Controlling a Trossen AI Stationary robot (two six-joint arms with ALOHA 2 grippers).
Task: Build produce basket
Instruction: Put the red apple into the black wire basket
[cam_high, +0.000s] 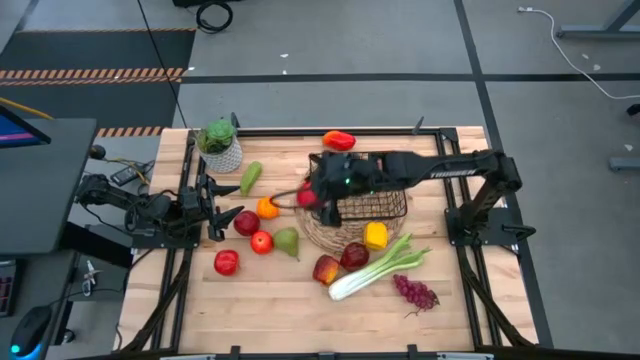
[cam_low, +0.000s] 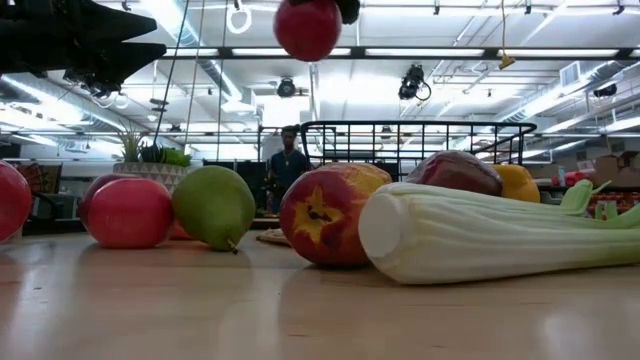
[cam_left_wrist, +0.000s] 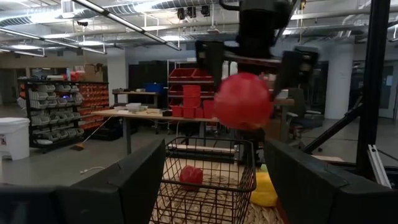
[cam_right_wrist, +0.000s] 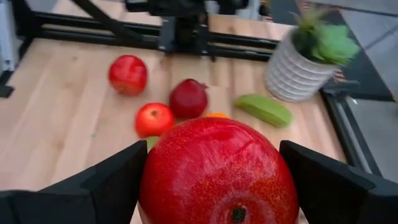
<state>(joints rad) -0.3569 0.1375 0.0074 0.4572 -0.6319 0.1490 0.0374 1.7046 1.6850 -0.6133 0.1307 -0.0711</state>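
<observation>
My right gripper (cam_high: 318, 195) is shut on a red apple (cam_high: 307, 198), high above the table just off the left end of the black wire basket (cam_high: 372, 205). The basket stands on a round woven mat (cam_high: 325, 235). Around the mat lie more apples (cam_high: 246, 222), a green pear (cam_high: 287, 240), an orange (cam_high: 267, 208), a yellow pepper (cam_high: 375, 236), a red pepper (cam_high: 339, 140), celery (cam_high: 375, 268) and grapes (cam_high: 415, 292). My left gripper (cam_high: 222, 205) waits open at the table's left side, facing the basket (cam_left_wrist: 205, 171). My right gripper pinches the red apple (cam_right_wrist: 217, 174) between its two fingers (cam_right_wrist: 106, 183), one on each side of its widest part. The fingers (cam_left_wrist: 208, 59) slant down and to the left. The apple (cam_left_wrist: 242, 99) hangs lifted clear, above the height of the basket's rim.
A potted green plant (cam_high: 220, 145) stands near the far left corner. Fruit lies crowded between my left gripper and the mat. The near left part of the wooden table (cam_high: 200, 310) is bare. A person (cam_low: 288, 160) stands in the room beyond the table.
</observation>
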